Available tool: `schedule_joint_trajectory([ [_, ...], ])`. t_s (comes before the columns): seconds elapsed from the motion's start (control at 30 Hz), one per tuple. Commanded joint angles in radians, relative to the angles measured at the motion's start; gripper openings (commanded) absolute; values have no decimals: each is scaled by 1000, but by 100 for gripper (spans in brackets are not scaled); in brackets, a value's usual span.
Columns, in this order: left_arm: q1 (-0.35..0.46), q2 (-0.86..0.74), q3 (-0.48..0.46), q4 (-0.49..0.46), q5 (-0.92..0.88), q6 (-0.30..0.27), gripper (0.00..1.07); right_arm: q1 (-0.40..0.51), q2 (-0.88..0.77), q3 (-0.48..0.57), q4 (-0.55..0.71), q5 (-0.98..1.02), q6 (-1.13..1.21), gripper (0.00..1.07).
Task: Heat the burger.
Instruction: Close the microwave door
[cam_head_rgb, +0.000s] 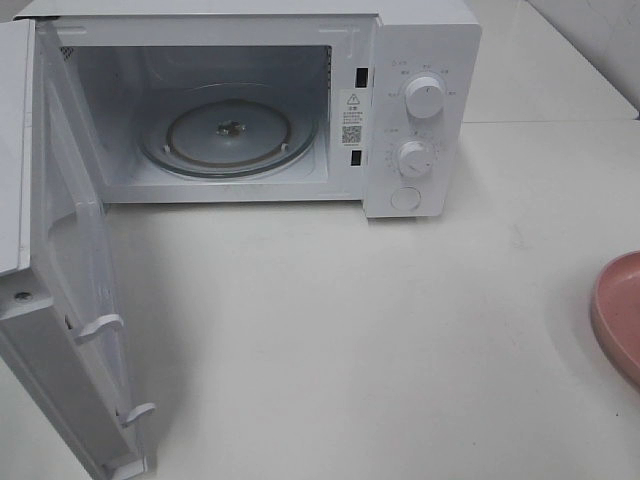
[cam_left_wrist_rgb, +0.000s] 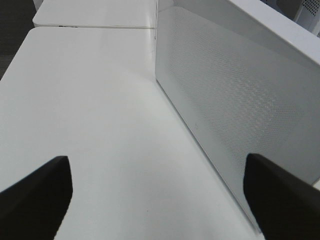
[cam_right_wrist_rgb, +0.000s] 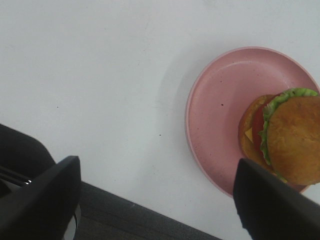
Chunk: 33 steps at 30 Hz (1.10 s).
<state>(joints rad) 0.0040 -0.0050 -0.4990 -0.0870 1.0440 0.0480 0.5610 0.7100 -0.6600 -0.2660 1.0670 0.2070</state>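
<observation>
Burger (cam_right_wrist_rgb: 287, 135) on pink plate (cam_right_wrist_rgb: 225, 105), on white table (cam_head_rgb: 350, 330) at its right edge, well apart from microwave (cam_head_rgb: 420, 120). Microwave door (cam_head_rgb: 70, 250) swung wide open, glass turntable (cam_head_rgb: 230, 135) bare inside. Right gripper (cam_right_wrist_rgb: 157, 200) spread wide above table beside plate, holding nothing. Left gripper (cam_left_wrist_rgb: 160, 200) likewise wide open and empty, beside door's outer face.

White table (cam_head_rgb: 330, 330): microwave (cam_head_rgb: 250, 100), pink plate (cam_head_rgb: 620, 312).
</observation>
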Motion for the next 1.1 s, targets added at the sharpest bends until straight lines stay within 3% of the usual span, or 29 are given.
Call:
schedule_joint_trajectory([
  [0.03, -1, -20, 4, -10, -12, -2, 87, -1, -60, 2, 4, 36, -18, 81],
  [0.23, -1, -20, 4, -10, -12, -2, 87, -37, -236, 2, 17, 42, -40, 81],
  [0.5, -1, -20, 4, -10, -12, -2, 87, -212, -441, 4, 86, 38, -84, 81],
  [0.63, -1, -20, 4, -10, -12, -2, 87, -305, -550, 62, 139, 14, -103, 81],
  [0.8, -1, -20, 4, -10, -12, -2, 87, -384, -641, 140, 161, -17, -118, 79],
  [1.1, -1, -20, 4, -10, -12, -2, 87, -482, -739, 148, 171, -33, -135, 76],
])
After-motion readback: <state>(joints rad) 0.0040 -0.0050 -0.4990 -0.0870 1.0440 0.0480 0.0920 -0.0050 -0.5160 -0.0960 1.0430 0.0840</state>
